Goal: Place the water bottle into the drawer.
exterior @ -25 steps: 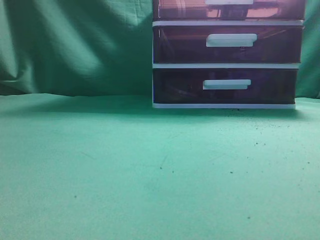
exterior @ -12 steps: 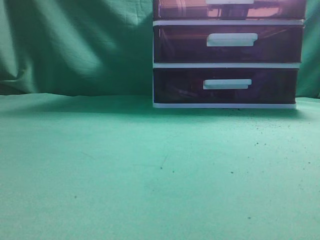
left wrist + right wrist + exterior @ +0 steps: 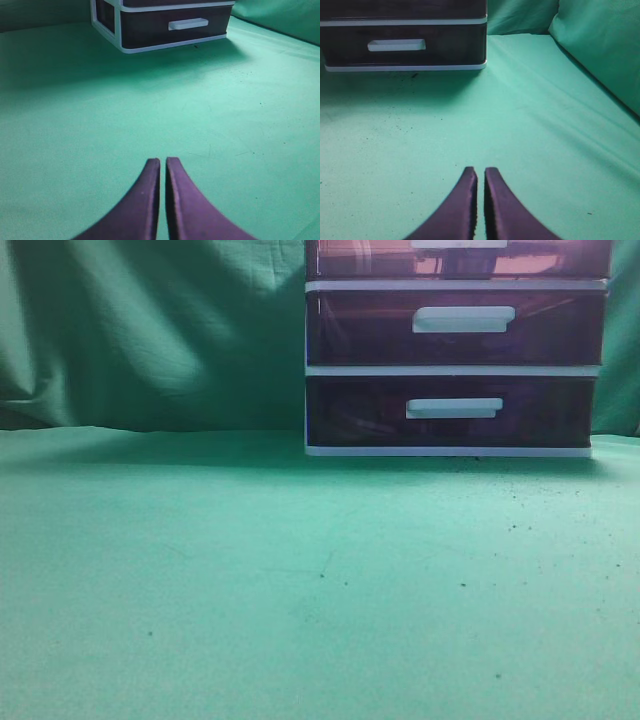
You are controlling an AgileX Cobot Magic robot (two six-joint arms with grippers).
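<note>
Currently: reddish-brown drawer (image 3: 380, 258) closed at top edge of exterior view, third up in white-framed unit (image 3: 455, 371), above two darker purple drawers (image 3: 360, 330). Left gripper (image 3: 162, 162) and right gripper (image 3: 480, 171) both clenched on nothing, low over green cloth (image 3: 250, 580). Water bottle unseen.

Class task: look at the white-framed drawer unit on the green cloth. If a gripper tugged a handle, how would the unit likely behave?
The drawer unit looks like thin translucent plastic, so probably light for its size. It stands on soft green cloth, so it may slide forward rather than stay put. A pull on the reddish top drawer seems likelier to tip it.
</note>
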